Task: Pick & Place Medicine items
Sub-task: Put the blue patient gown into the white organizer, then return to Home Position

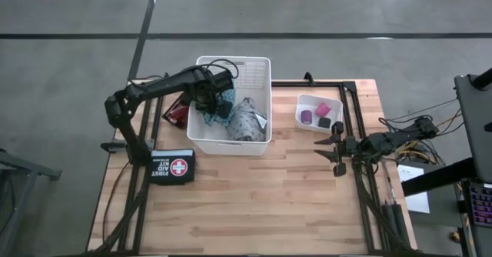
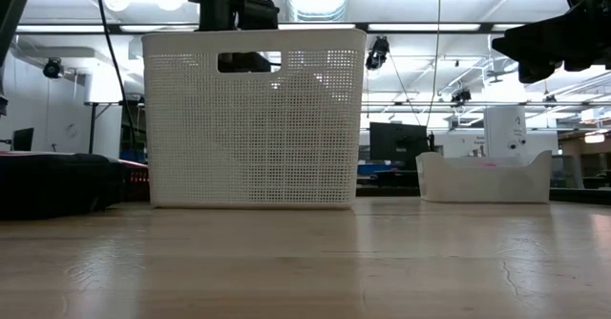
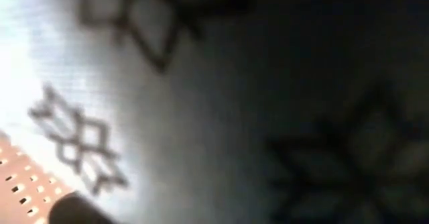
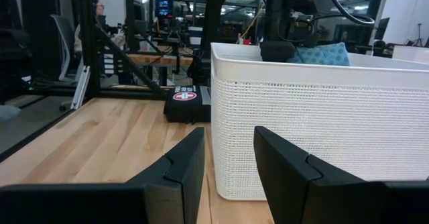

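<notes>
While clenched shut inside basket (image 1: 257, 65), grips teal cloth (image 4: 323, 53) with left gripper (image 1: 218, 98), cloth's top poking above the rim. Leaves grey cloth (image 1: 247, 120) lying just beside, lower in basket. Holds right gripper (image 1: 336, 151) with jaws released and empty, raised above table (image 1: 254, 203), near tray (image 1: 301, 120) with purple roll (image 1: 307, 116), pink roll (image 1: 323, 108), black roll (image 1: 325, 123).
</notes>
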Motion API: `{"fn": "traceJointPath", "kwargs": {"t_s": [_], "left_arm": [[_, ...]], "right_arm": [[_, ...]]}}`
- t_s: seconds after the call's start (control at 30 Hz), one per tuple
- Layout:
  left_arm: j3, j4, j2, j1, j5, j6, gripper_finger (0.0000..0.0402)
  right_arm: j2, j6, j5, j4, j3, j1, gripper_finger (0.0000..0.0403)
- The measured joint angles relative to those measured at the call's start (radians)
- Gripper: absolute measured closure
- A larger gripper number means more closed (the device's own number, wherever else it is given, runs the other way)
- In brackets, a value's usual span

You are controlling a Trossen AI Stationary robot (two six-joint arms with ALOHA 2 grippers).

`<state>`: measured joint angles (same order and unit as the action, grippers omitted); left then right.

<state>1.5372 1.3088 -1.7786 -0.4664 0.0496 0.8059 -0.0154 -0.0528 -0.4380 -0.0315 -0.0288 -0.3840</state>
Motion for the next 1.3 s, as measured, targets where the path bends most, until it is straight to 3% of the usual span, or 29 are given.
{"fn": "traceJointPath", "kwargs": {"t_s": [0.2, 0.6, 0.73, 1.07, 1.3], "left_arm": [[-0.002, -0.003, 0.008, 0.0, -0.009, -0.014, 0.0351], [-0.006, -0.059, 0.053, 0.0, -0.036, -0.016, 0.0192], [-0.006, -0.061, 0.055, 0.001, -0.035, -0.015, 0.0155], [-0.006, -0.059, 0.07, 0.003, -0.018, -0.024, 0.0152], [-0.006, -0.079, 0.145, 0.026, 0.081, -0.034, 0.0163]], "right_arm": [[0.0, 0.0, 0.0, 0.0, 0.0, 0.0, 0.028], [0.0, 0.0, 0.0, 0.0, 0.0, 0.0, 0.028], [0.0, 0.0, 0.0, 0.0, 0.0, 0.0, 0.028], [0.0, 0.0, 0.0, 0.0, 0.0, 0.0, 0.028], [0.0, 0.0, 0.0, 0.0, 0.0, 0.0, 0.028]]}}
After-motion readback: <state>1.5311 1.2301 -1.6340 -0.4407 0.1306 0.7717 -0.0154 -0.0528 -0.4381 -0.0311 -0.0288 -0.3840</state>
